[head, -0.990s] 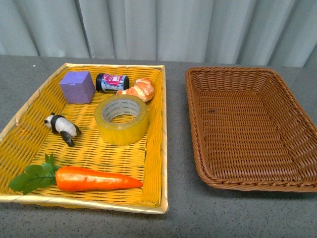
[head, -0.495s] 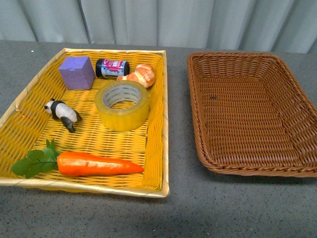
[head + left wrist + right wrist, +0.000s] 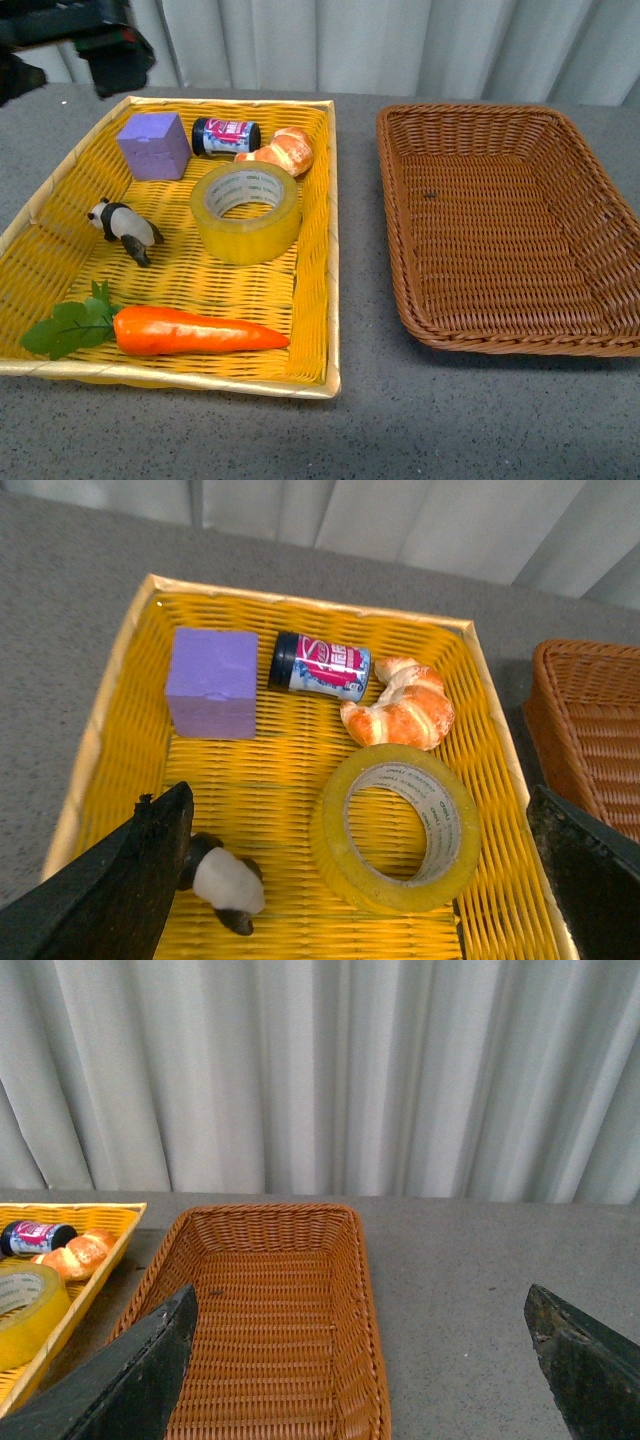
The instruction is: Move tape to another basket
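At the upper left of the front view the left gripper [image 3: 65, 72] hangs above the far corner of the yellow tray [image 3: 331, 250], with nothing in it. Its wrist view shows the two fingers far apart, and the tape [image 3: 246, 212] lies flat between them with its hole up. I think the claw is so wide because the roll is broad.

In the tray, from the left, are a panda figure [image 3: 125, 230], a carrot [image 3: 190, 332] along the lower edge, a purple block [image 3: 153, 146], a small jar [image 3: 226, 137] and a croissant [image 3: 280, 150]. The croissant is just beside the far side of the tape, so a finger going down there has little room.

At the right, the brown basket [image 3: 397, 250] stands on the table [image 3: 360, 400], apart from the tray, and holds nothing. The right gripper [image 3: 360, 1295] does not show in the front view. In its own view the fingers stand wide over this basket, holding nothing.
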Robot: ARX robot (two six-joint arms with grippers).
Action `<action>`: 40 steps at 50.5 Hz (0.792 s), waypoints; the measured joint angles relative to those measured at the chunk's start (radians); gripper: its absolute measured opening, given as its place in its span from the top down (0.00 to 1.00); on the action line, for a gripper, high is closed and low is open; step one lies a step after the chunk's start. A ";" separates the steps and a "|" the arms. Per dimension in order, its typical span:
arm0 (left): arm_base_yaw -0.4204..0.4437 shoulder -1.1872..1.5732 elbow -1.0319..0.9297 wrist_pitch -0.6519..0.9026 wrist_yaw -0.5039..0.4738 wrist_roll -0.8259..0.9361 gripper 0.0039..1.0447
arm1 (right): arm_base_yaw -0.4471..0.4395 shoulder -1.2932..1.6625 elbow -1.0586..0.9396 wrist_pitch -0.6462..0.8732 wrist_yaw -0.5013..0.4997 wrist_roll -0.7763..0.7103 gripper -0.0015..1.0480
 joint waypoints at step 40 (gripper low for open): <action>-0.027 0.495 0.478 -0.438 -0.003 0.138 0.06 | 0.000 0.000 0.000 0.000 0.000 0.000 0.09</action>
